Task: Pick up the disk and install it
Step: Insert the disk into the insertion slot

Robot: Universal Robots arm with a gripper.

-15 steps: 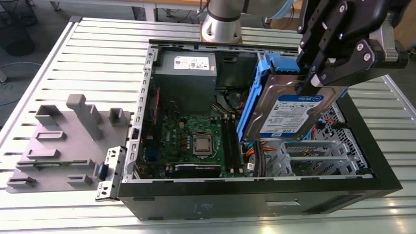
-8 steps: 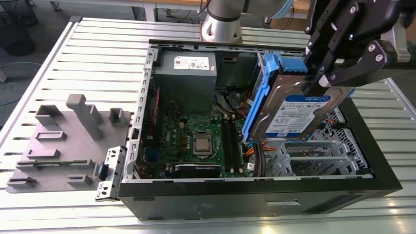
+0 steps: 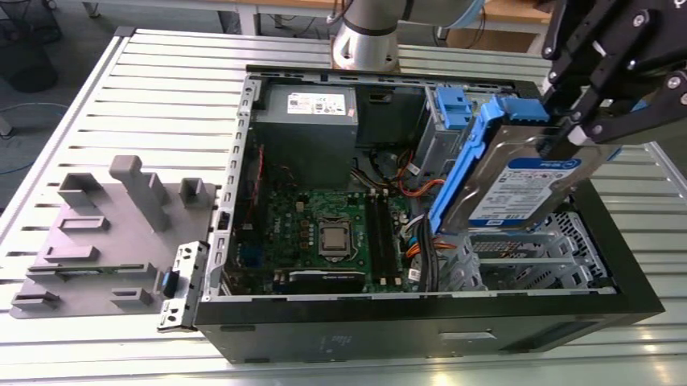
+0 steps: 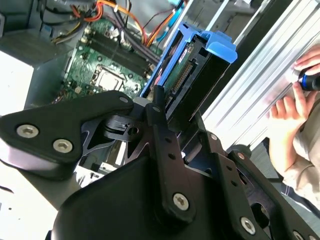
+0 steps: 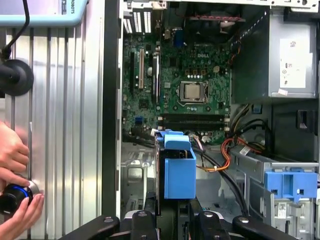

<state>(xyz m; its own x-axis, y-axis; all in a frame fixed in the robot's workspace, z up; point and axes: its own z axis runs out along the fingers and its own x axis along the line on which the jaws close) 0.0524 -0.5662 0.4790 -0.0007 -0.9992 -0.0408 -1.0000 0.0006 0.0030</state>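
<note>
Dull silver metal disk (image 3: 524,193) with a smooth white-and-blue label, framed in glossy bright blue plastic, matt black gripper (image 3: 567,135), ribbed pale metal table (image 3: 161,88), matt black computer case (image 3: 429,334), matt grey moulded fixture (image 3: 108,233)

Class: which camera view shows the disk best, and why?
The exterior view: the disk shows its silver face, label and blue bracket. Second wrist view: the disk presents its connector end. First wrist view: the disk is edge-on, mostly bracket.

White-and-blue label (image 3: 540,191) on the disk (image 3: 503,165); white sticker (image 3: 318,102) on the power supply (image 3: 306,153).
</note>
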